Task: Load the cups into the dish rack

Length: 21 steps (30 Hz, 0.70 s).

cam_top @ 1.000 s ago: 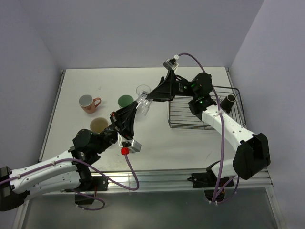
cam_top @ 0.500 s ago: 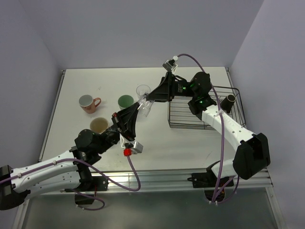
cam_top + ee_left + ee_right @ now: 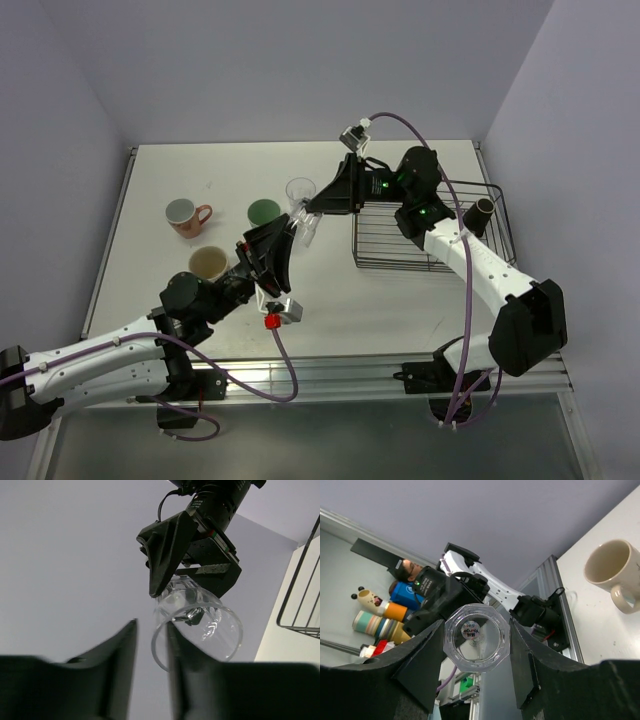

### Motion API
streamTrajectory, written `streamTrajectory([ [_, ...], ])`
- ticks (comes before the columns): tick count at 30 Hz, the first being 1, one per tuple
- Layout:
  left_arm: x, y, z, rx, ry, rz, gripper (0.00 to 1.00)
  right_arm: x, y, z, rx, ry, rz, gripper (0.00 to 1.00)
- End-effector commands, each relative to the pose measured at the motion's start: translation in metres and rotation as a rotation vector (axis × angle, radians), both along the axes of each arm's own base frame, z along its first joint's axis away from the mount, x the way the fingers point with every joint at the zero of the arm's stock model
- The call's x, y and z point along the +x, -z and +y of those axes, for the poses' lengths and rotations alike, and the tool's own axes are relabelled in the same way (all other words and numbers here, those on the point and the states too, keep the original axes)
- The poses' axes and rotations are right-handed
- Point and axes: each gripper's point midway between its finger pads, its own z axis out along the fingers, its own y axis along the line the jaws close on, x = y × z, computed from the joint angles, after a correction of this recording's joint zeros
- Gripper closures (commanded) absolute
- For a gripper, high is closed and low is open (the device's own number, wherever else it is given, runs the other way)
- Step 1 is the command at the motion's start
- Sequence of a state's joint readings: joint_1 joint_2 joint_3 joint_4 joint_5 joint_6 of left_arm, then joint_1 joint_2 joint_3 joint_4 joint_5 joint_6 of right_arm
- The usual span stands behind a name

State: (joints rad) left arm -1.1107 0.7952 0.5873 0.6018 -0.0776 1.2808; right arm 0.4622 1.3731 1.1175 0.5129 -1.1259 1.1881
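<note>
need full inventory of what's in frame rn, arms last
table: 1, white, under everything
dish rack: 1, black wire, right of table
dark brown cup: 1, dark brown, inside dish rack, right end
green tumbler: 1, green, mid-table
standing clear glass: 1, clear, back of table, right of green tumbler
pinkish mug: 1, pink, left of table
cream mug: 1, cream, near-left of table
held clear glass: 1, clear, in the air, mid-table
left end effector: 1, black, open, fingers astride held clear glass rim
right end effector: 1, black, closed on held clear glass base
</note>
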Motion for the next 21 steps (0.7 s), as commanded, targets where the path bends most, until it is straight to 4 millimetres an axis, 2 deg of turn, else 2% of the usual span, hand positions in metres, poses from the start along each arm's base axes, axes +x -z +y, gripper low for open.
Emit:
streamTrajectory([
  [1, -0.003, -0.006, 0.005, -0.019, -0.009, -0.021, 0.57, -0.004, -0.018, -0.004, 0.009, -0.004, -0.092, 1.00],
  [6, -0.003, -0.007, 0.008, -0.024, -0.013, -0.010, 0.48, 0.010, -0.017, -0.018, -0.010, 0.052, -0.102, 1.00],
  [7, -0.004, -0.007, 0.010, -0.024, -0.012, -0.009, 0.44, 0.015, -0.016, -0.025, -0.016, 0.073, -0.112, 1.00],
  [10, -0.006, -0.005, 0.013, -0.027, -0.005, 0.003, 0.39, 0.029, -0.020, -0.041, -0.030, 0.137, -0.140, 1.00],
  [11, -0.007, -0.004, 0.014, -0.020, -0.001, 0.010, 0.32, 0.033, -0.021, -0.046, -0.034, 0.154, -0.141, 1.00],
  [12, -0.008, -0.002, 0.014, -0.012, 0.003, 0.019, 0.30, 0.037, -0.023, -0.051, -0.036, 0.171, -0.146, 1.00],
  [13, -0.007, 0.000, 0.015, -0.005, 0.004, 0.029, 0.24, 0.040, -0.021, -0.057, -0.047, 0.188, -0.146, 1.00],
  [14, -0.008, 0.003, 0.015, 0.006, 0.008, 0.042, 0.19, 0.049, -0.023, -0.069, -0.053, 0.232, -0.150, 1.00],
  [17, -0.009, 0.002, 0.016, 0.007, 0.018, 0.082, 0.05, 0.061, -0.021, -0.095, -0.081, 0.312, -0.160, 1.00],
  [19, -0.006, 0.009, 0.015, 0.020, 0.021, 0.142, 0.01, 0.068, -0.017, -0.110, -0.124, 0.360, -0.219, 1.00],
  [20, -0.005, 0.004, 0.015, 0.011, 0.019, 0.162, 0.01, 0.074, -0.015, -0.127, -0.163, 0.411, -0.178, 1.00],
  [21, -0.003, 0.012, 0.013, 0.025, 0.021, 0.221, 0.01, 0.077, -0.012, -0.133, -0.188, 0.430, -0.175, 1.00],
])
